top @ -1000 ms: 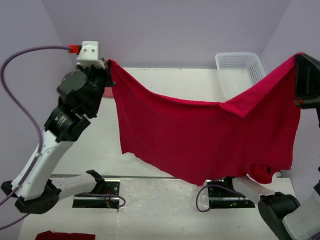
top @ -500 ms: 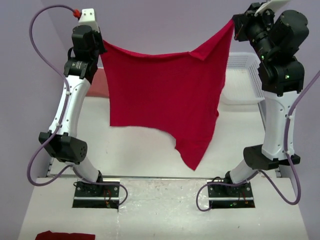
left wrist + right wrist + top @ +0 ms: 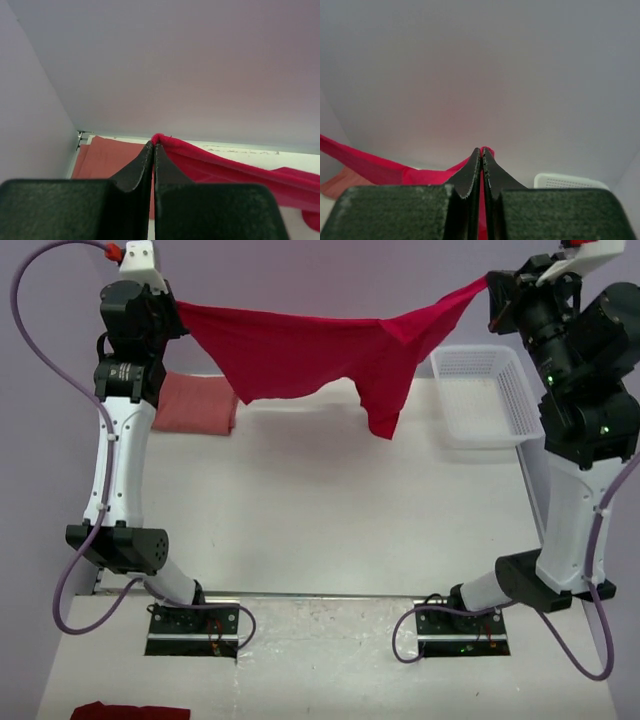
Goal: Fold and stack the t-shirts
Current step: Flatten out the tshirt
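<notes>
Top external view: the red shirt (image 3: 300, 355) hangs in the air across the back of the table (image 3: 330, 530), strung like a washing line between the two arms. Its upper edge is nearly taut and the rest sags in a bunched fold, with one long tip dropping lowest, right of the middle. It does not seem to touch the table.

The left gripper (image 3: 172, 312) is clamped on its left corner, high at the back left. The right gripper (image 3: 492, 288) is clamped on the other corner, high at the back right, above the basket (image 3: 480, 400). Both wrist views bear this out: each pair of jaws is pressed together with a lip of red cloth pinched at the tips. The salmon shirt (image 3: 195, 405) lies folded on the table at the back left, near the left arm and below its hold.

I'd say the step in hand is spreading the red shirt so it can be laid flat for folding. To do it well, both arms should come down together and level, with the top edge tight, so the hanging tip lands first and the cloth unrolls without creases. It ought to land in the middle, apart from the salmon shirt and the basket.
</notes>
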You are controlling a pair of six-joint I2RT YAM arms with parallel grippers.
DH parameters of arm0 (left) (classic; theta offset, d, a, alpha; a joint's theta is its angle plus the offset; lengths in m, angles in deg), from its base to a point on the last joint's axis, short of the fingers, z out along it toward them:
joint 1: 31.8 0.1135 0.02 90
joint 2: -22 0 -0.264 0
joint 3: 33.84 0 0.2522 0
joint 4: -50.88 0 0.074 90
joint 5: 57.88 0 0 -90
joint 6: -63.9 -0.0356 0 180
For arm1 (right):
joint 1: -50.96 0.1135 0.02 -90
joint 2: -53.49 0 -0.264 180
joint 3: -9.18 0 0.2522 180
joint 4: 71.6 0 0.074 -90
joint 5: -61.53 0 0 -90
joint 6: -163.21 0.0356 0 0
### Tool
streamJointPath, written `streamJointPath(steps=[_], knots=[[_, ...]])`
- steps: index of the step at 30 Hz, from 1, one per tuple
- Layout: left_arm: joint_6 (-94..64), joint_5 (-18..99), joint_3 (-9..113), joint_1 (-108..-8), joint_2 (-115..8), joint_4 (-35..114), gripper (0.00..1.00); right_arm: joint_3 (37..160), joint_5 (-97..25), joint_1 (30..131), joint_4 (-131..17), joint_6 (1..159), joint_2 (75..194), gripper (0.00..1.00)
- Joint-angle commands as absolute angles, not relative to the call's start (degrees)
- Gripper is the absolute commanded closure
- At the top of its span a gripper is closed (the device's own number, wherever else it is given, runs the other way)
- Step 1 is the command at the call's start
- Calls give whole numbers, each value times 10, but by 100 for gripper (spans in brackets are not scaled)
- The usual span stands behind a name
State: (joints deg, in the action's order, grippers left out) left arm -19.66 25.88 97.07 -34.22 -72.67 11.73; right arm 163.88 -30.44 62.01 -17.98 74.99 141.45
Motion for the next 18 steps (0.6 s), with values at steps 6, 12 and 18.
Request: streamJointPath(steps=[6,12,18], knots=[[-201,304,927,-339,-563,105,100,1615,-243,684,-187,700,1279,100],[-198,318,915,-339,-474,84,100,1629,-221,743,-149,707,1233,100],[-190,344,944,-339,-470,64,100,1630,-240,747,-143,723,1215,100]])
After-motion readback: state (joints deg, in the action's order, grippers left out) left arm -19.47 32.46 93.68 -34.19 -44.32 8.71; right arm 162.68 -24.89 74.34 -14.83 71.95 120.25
